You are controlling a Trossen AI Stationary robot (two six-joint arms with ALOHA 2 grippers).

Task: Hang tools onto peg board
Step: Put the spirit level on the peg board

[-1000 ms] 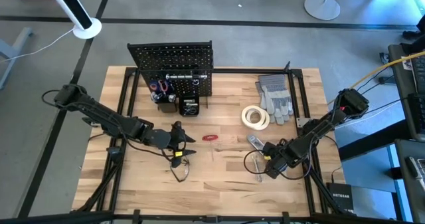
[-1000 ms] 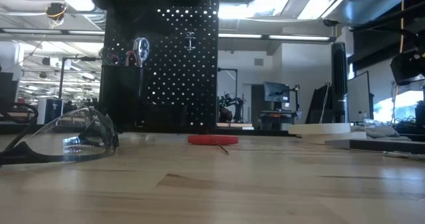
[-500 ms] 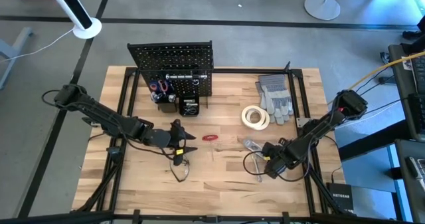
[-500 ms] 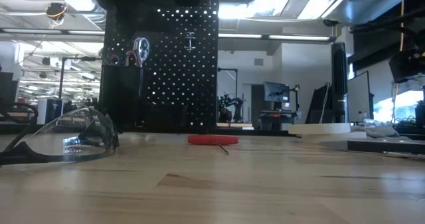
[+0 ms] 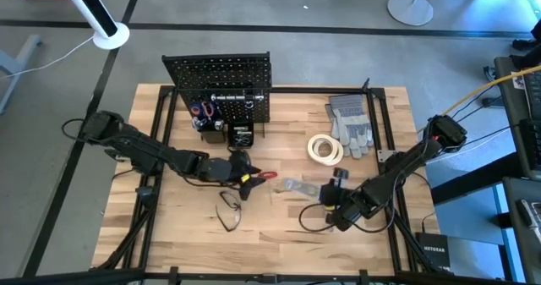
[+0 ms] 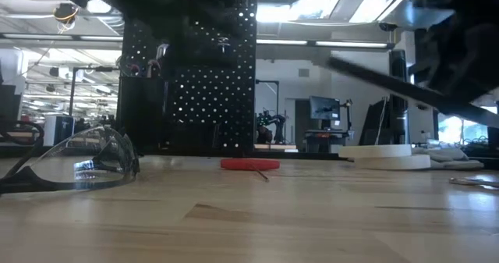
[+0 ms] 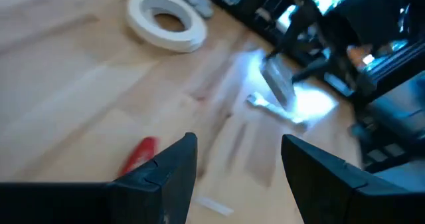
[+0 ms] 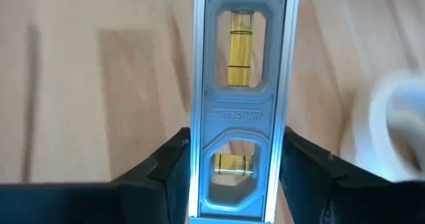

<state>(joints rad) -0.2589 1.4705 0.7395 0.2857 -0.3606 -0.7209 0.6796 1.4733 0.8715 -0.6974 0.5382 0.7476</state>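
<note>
The silver bar level point(image 8: 242, 84) is in my right gripper point(image 8: 236, 147), right of the table's middle point(image 5: 325, 199), and shows in the low view as a dark slanting bar point(image 6: 405, 83). My left gripper point(image 7: 239, 144) stands open at mid-table point(image 5: 248, 179), just left of a red-handled tool point(image 5: 268, 175) lying flat on the wood. Safety glasses point(image 5: 228, 209) lie nearer the front edge. A white tape roll point(image 5: 325, 149) lies flat at the right. The peg board point(image 5: 218, 86) stands upright at the back. My right gripper pinches the level's two long narrow sides point(image 8: 199, 171) between its two fingers point(image 8: 166, 167), near one end. The fingers slant down from above, and the level runs out ahead along them. It is lifted clear of the table and tilted.
Grey gloves point(image 5: 351, 124) lie at the back right. Small black bins point(image 5: 221, 131) with tools sit on the peg board's front. Black frame rails point(image 5: 380, 124) run along the table's sides. Bare wood lies between the grippers and the front edge.
My right gripper has risen with the level, which has come off the table, swung toward the table's left and now slants in the air. My left gripper has moved toward the table's right and down, rolling as it went, up to the red-handled tool.
</note>
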